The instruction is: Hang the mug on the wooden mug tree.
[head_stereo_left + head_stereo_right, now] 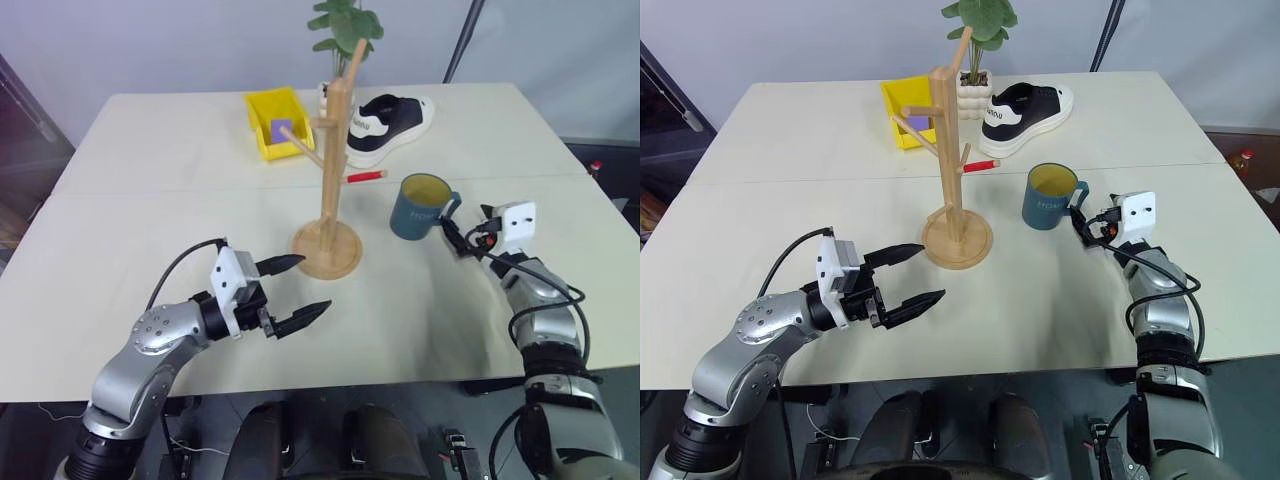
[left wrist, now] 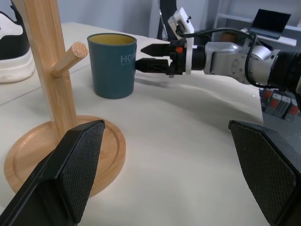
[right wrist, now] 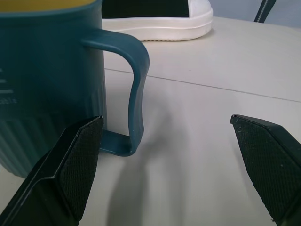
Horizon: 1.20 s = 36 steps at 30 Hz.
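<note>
The dark teal mug (image 1: pixel 420 207) with a yellow inside stands upright on the table, right of the wooden mug tree (image 1: pixel 335 150), its handle (image 3: pixel 136 94) turned toward my right gripper (image 1: pixel 452 235). That gripper is open and level, its fingers just short of the handle and on either side of it, not touching. The mug tree's pole rises from a round base (image 1: pixel 327 248) with angled pegs (image 2: pixel 70 57). My left gripper (image 1: pixel 312 284) is open and holds nothing, just in front of and left of the base.
At the back of the table, behind the tree, stand a yellow bin (image 1: pixel 275 120), a black and white shoe (image 1: pixel 390 125) and a potted plant (image 1: pixel 345 25). One of the tree's pegs is red.
</note>
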Each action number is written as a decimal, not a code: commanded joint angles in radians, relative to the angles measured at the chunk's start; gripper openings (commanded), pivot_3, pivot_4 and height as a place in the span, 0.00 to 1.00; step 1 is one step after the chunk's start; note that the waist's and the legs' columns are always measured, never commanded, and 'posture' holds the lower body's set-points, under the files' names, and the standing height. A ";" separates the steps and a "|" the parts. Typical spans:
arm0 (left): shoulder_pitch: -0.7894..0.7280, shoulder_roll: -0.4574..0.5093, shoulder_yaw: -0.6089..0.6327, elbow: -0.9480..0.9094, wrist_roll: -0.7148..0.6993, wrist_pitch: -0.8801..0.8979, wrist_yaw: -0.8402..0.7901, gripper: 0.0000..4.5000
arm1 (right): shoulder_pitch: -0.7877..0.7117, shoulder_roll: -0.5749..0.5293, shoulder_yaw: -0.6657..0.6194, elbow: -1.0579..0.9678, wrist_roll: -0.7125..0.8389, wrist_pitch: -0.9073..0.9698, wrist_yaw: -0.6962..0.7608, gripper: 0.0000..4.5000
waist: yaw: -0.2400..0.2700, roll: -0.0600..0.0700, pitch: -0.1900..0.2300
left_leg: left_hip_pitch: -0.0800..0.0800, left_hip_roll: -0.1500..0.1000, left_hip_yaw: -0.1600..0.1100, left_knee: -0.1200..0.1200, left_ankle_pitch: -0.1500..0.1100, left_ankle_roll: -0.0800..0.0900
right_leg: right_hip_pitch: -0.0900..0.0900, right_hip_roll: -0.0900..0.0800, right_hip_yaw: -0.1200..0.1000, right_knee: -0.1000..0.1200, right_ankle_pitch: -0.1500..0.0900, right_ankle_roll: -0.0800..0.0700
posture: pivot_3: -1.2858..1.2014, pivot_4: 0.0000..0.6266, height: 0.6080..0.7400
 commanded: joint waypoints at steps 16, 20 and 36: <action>-0.001 0.011 0.014 -0.033 -0.016 -0.005 0.008 1.00 | -0.153 0.020 0.016 0.233 0.003 -0.129 0.101 0.71 | -0.002 0.000 0.000 | 0.000 0.000 0.000 0.000 0.000 0.000 | 0.000 0.000 0.000 0.000 0.000 0.000 | 0.52 0.24 1.00; 0.007 0.012 0.015 -0.036 -0.014 -0.007 0.011 1.00 | -0.148 0.027 0.011 0.226 0.018 -0.132 0.137 0.24 | -0.002 0.000 0.000 | 0.000 0.000 0.000 0.000 0.000 0.000 | 0.001 0.000 0.000 0.000 0.000 0.000 | 0.52 0.24 1.00; 0.017 0.044 0.091 0.007 -0.026 -0.018 -0.008 1.00 | 0.168 -0.151 0.070 -0.587 0.019 0.021 0.244 0.00 | 0.003 0.004 0.002 | 0.001 0.000 -0.001 0.000 0.000 0.000 | 0.001 0.000 0.000 0.000 0.000 0.000 | 0.52 0.24 1.00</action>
